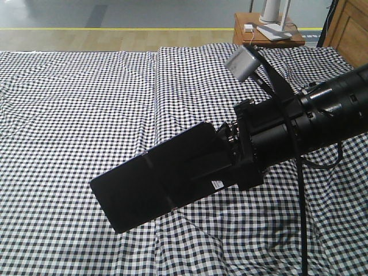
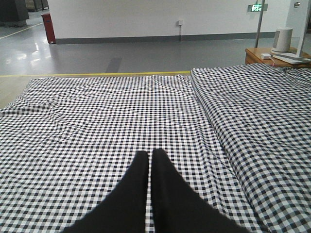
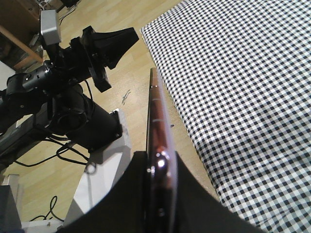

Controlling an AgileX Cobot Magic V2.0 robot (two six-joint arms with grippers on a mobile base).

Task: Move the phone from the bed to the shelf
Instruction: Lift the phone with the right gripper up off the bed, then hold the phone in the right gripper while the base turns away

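Observation:
The phone, a glossy black slab with a faint seam across it, hangs in the air above the gingham bed. My right gripper is shut on its right end. From the right wrist I see the phone edge-on, its pinkish rim pinched between both black fingers. My left gripper is shut with nothing in it, held out level beyond the edge of the bed. It also shows in the right wrist view as the left gripper beyond the bed's edge. Wooden boards that may be the shelf sit at the top left.
A reddish-brown side table with a white device stands past the bed's far right corner. Brown wooden furniture fills the top right corner. The robot's white base and cables rest on the wood floor beside the bed.

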